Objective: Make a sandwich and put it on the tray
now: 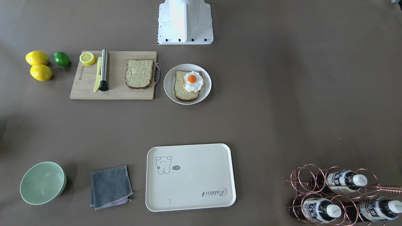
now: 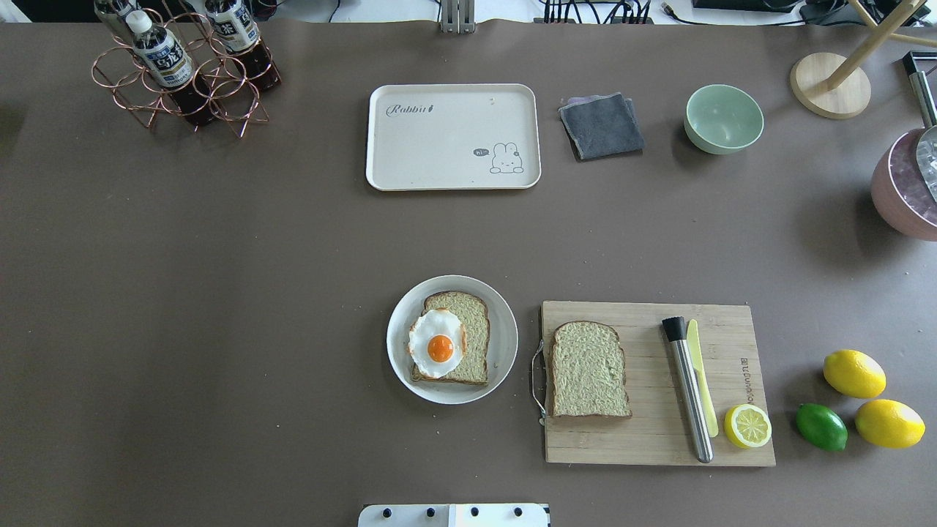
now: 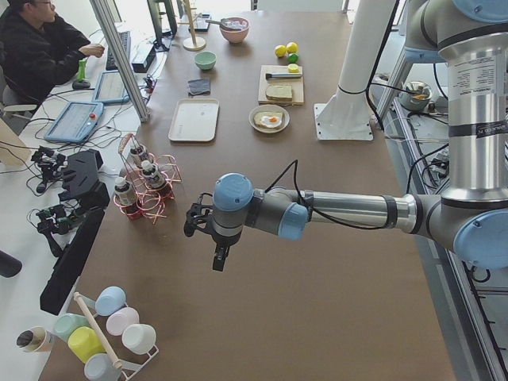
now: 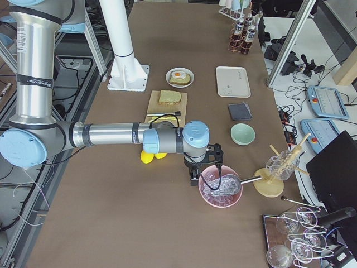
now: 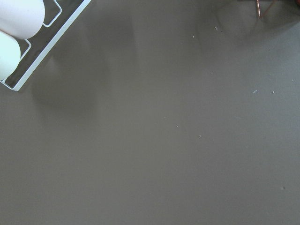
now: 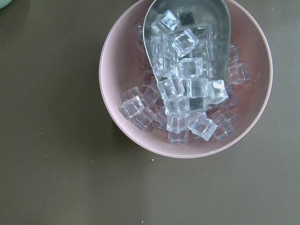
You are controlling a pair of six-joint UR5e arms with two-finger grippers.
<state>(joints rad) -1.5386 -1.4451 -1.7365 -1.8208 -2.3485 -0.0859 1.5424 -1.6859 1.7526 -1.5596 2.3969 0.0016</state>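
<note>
One slice (image 2: 474, 326) lies under the egg (image 2: 438, 345) on the near plate (image 2: 505, 340), so lay the other slice (image 2: 589, 369), right of it on the board (image 2: 644, 435), flat on top before the far tray (image 2: 439, 143); the left gripper (image 3: 220, 255) and right gripper (image 4: 195, 176) both have fingers apart.

— What can be read on the surface?

— The tray (image 2: 454, 176) bears the word "Rabbit" in script at one corner. Near the opposite corner, a small speech bubble (image 2: 481, 152) beside a cartoon animal appears to read "hi~".

— Anything else?

— The cutting board (image 2: 644, 439) has a short mark along one edge, too small to read. The bottles (image 1: 317, 209) in the wire rack wear blue-and-white labels with bold characters that cannot be made out. The left arm (image 3: 476, 119) and right arm (image 4: 33, 78) each carry a line of print, also illegible.
</note>
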